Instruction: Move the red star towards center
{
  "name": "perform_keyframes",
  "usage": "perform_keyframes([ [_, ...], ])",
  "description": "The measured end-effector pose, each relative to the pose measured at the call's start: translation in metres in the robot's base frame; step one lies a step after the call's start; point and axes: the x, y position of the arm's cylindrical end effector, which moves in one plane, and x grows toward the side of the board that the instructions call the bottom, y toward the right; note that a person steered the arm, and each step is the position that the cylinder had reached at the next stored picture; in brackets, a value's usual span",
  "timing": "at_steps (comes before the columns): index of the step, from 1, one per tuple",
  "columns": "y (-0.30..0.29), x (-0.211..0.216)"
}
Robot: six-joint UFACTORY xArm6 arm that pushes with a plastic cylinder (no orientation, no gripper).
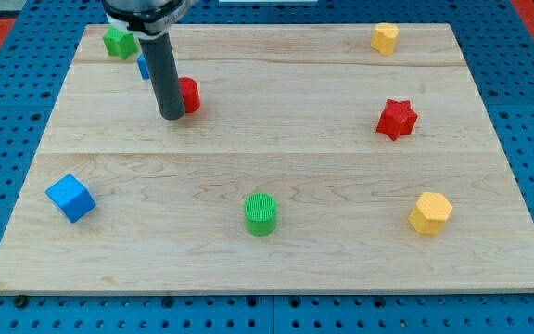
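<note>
Approaching: my tip (171,117) is sitting far from the red star (397,119).
The tool, a bare gripless rod touching a red block (189,96), is needing travel toward 3 o'clock.

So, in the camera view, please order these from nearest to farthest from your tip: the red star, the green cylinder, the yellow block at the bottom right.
My tip is at the view's upper left.
1. Green cylinder, bottom centre, below and right of my tip.
2. Red star, right side, level with my tip.
3. Yellow block, bottom right corner area.
</note>
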Motion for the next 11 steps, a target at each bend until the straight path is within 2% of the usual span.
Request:
perform_keyframes([
  [2,0.002,-0.016],
  [4,0.052,0.005],
  [6,0.235,-0.01],
  [7,0.297,-0.02],
  [8,0.355,0.02],
  [9,0.339,0.059],
  [11,0.329,0.012],
])
